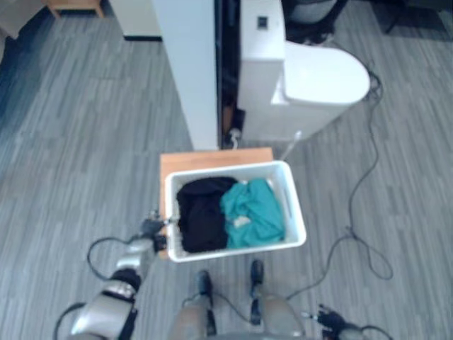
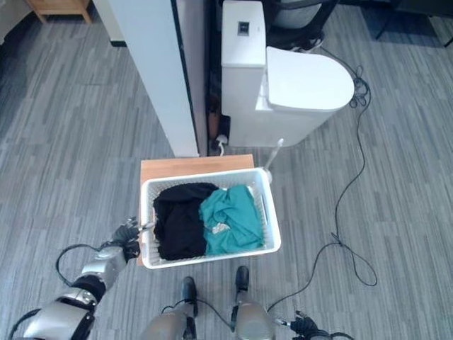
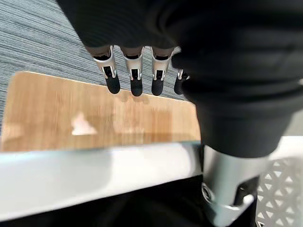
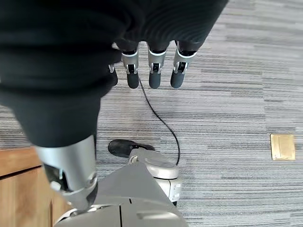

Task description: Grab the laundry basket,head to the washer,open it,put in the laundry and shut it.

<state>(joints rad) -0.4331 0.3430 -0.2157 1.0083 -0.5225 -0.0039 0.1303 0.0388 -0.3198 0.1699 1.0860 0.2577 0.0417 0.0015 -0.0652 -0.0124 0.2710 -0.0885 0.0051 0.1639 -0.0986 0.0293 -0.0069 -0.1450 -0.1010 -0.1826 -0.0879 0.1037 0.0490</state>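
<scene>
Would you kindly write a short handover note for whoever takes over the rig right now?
Left hand: open, fingers straight, at the left rim of the laundry basket, not gripping it.
Right hand: open, hanging over bare floor, holding nothing.
The white basket sits on a low wooden stand in front of the robot, with a black garment and a teal garment inside.
The white toilet stands further ahead, lid closed.
Done: nothing yet; the basket is not lifted.
Left: grab the basket, carry it to the washer, open it, load the laundry, shut it.
</scene>
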